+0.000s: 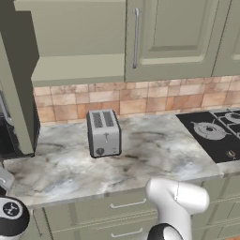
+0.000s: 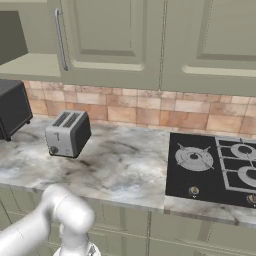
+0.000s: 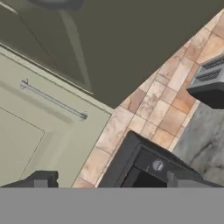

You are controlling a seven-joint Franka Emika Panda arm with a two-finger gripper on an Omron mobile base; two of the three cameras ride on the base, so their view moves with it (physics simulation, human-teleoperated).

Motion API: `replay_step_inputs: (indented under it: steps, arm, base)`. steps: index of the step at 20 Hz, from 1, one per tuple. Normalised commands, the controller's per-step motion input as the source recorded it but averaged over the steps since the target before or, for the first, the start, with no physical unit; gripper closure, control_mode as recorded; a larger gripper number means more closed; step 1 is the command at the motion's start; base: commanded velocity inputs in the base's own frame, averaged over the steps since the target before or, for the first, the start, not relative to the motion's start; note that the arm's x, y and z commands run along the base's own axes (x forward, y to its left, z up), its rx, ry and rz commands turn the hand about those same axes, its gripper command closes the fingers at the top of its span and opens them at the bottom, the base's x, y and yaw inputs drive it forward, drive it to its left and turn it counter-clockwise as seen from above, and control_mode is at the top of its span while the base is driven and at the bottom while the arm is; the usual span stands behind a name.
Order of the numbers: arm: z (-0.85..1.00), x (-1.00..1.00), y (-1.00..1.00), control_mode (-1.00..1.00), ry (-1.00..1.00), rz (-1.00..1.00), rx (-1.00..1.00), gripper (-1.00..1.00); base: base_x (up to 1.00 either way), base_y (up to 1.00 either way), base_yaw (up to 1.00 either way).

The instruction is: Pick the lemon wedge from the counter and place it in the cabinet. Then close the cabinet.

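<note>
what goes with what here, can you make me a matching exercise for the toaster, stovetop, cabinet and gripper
1. toaster
2. stovetop
3. cabinet
4. gripper

a. black, at the counter's right end
b. fingers apart, holding nothing
c. silver, upright near the tiled wall
d. olive green, left door open

Pairs: 1-c, 2-a, 3-d, 4-b

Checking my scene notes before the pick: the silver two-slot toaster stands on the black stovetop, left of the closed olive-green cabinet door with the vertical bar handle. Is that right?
Not quite. The silver two-slot toaster stands on the grey-white marbled stone counter, not on the black stovetop, which lies apart to its right. The left base view shows this. The rest holds.
</note>
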Motion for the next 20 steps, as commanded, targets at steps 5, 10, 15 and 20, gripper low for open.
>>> replay_step_inputs:
  steps: [5, 10, 15, 20]
  arm:
    - [0.0, 0.97, 0.23, -1.0, 0.0, -0.01, -0.03, -1.0]
    - [-0.02, 1.0, 0.01, -1.0, 0.0, -0.04, 0.0, -1.0]
    - [0.0, 0.61, 0.0, -1.0, -0.09, -0.02, -0.01, -1.0]
    - [0.0, -0.38, 0.0, -1.0, -0.4, -0.02, -0.04, -1.0]
  base:
    - [0.0, 0.0, 0.0]
    - [0.0, 0.0, 0.0]
    - [0.0, 0.0, 0.0]
    - [0.0, 0.0, 0.0]
